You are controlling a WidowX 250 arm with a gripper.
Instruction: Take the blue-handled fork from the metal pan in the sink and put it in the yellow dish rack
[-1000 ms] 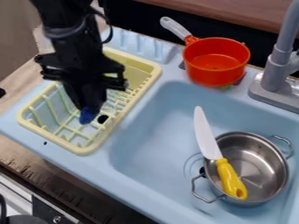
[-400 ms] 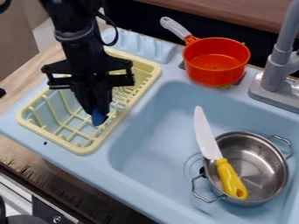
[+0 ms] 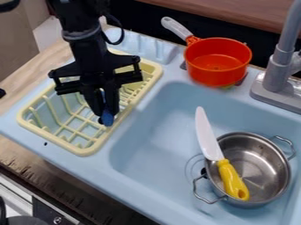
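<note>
The black gripper hangs over the right part of the yellow dish rack, pointing down. Its fingers are closed around a small blue object, which pokes out between the tips. What kind of object this is I cannot tell. Whether it touches the rack's grid is also unclear. Right of the rack, a knife with a white blade and yellow handle lies across the rim of a steel pot in the sink.
An orange-red pan with a grey handle stands behind the sink. A grey faucet rises at the right edge. The sink's raised rim runs along the right side of the rack.
The gripper has shifted right across the rack, carrying the blue object with it. Knife, pot and pan have kept their places.
</note>
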